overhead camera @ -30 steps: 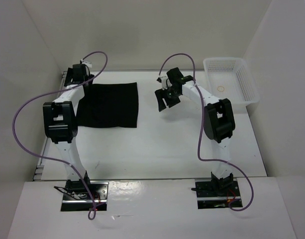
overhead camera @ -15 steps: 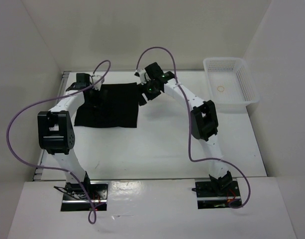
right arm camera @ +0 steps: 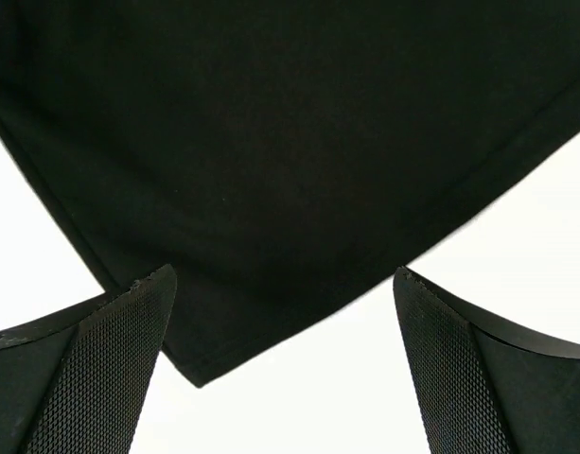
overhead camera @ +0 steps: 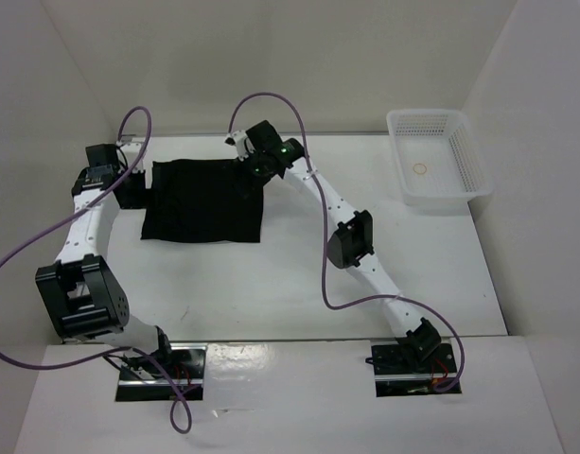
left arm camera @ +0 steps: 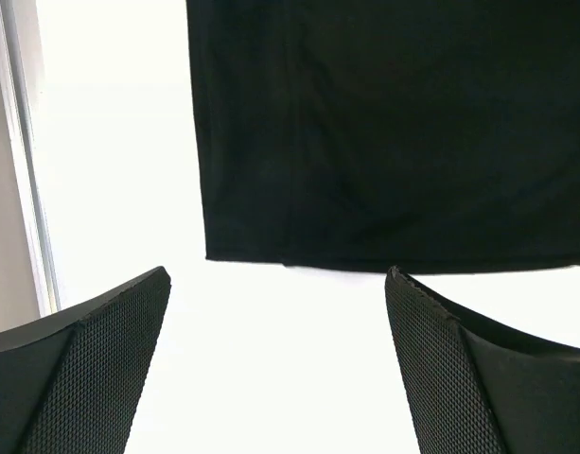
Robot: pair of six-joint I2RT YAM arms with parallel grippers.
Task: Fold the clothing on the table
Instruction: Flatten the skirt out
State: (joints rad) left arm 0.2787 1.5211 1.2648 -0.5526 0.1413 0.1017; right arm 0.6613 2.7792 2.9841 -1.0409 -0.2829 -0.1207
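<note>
Top external: right arm [overhead camera: 351, 241] stretched diagonally over clothing [overhead camera: 204, 200] corner.

The large flat white rectangular worktop [overhead camera: 299, 274], smooth and matte, is shut in by white walls [overhead camera: 271, 66] at the back and on both sides. On its far left part lies a plain black soft fabric garment [overhead camera: 204, 200], spread flat as a rough rectangle with its far edge close to the back wall. Its hemmed edges and corners rest directly on the white surface. In the far right corner, well apart from the garment, stands a white plastic mesh basket [overhead camera: 443, 199], its long side beside the right wall. Toward the near left a small dark speck [overhead camera: 185, 310] shows on the worktop, perhaps a mark, too small to tell.
</note>
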